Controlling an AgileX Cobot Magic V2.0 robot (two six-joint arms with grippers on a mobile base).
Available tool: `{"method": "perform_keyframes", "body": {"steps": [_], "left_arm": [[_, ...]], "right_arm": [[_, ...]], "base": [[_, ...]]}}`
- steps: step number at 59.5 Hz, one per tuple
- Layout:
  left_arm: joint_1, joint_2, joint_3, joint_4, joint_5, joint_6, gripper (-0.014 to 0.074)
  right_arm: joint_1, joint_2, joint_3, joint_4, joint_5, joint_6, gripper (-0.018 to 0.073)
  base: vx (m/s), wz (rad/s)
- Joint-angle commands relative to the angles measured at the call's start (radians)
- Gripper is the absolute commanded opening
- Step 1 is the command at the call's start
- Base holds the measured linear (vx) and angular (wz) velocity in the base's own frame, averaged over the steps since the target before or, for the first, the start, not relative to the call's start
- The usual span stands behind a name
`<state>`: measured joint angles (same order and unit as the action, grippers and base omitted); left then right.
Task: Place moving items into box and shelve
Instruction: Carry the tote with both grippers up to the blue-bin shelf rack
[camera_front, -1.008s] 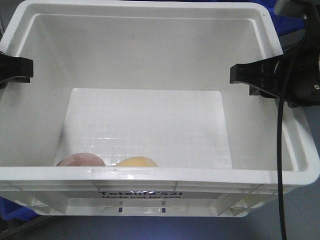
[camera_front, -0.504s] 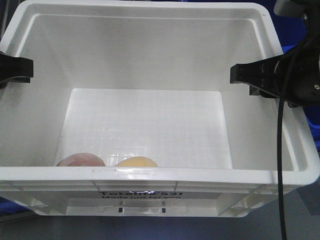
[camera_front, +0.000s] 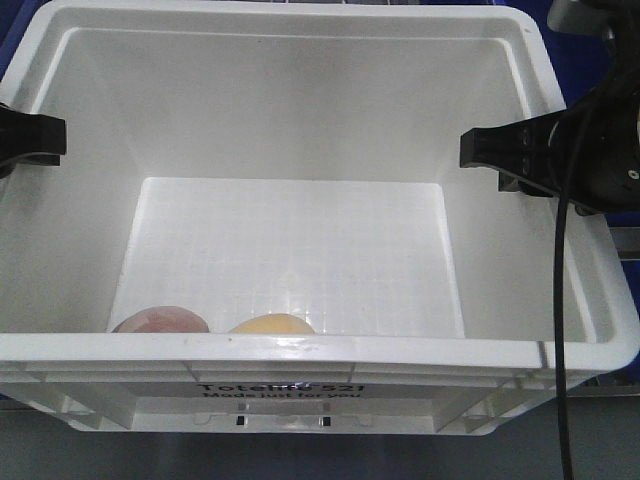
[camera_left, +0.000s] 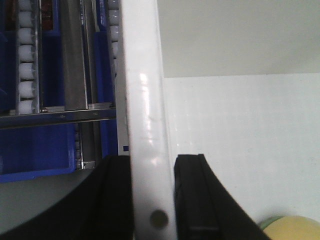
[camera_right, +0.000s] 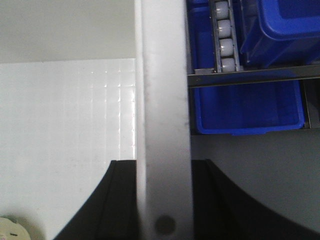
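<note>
We hold the white box (camera_front: 300, 130) by its two side walls, one gripper on each. In the front view it fills nearly the whole frame, with its printed label on the near outer wall.

Our left gripper (camera_left: 152, 200) straddles the left rim (camera_left: 145, 125): in the left wrist view one black finger (camera_left: 112, 200) sits outside the wall and the other presses against the inside, so the fingers are narrow and clamped on the wall. From the front only its inner finger tip shows over the left rim (camera_front: 30, 135).

Our right gripper (camera_right: 162, 200) grips the right rim (camera_right: 162, 90) the same way, one finger inside the box and one outside, both tight against the wall. In the front view its inner finger (camera_front: 505, 150) reaches over the rim, and a black cable (camera_front: 562, 300) hangs down across the box's right corner.

Two items lie on the box floor against the near wall, at its left end: a pinkish round one (camera_front: 160, 320) and, just beside it on its right, a yellow round one (camera_front: 272, 323). Both are partly hidden by the near rim. The yellow one also shows at the bottom corner of the left wrist view (camera_left: 295, 229).

Beyond the box walls, both wrist views show blue bins (camera_right: 247, 107) and roller rails (camera_left: 27, 55) of a shelf.
</note>
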<state>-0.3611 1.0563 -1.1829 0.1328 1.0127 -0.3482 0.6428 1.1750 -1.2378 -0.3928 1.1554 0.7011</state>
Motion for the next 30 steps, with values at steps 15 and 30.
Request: {"method": "perform_keyframes", "body": {"steps": [15, 30], "left_arm": [[0.008, -0.026, -0.035, 0.108, -0.080, -0.004, 0.0067], [0.008, -0.026, -0.035, 0.108, -0.080, -0.004, 0.0067]], "right_arm": [[-0.013, -0.044, -0.037, -0.134, -0.036, 0.004, 0.0127], [-0.013, -0.044, -0.037, -0.134, -0.036, 0.004, 0.0127]], "base": [[0.08, 0.25], [0.08, 0.17]]}}
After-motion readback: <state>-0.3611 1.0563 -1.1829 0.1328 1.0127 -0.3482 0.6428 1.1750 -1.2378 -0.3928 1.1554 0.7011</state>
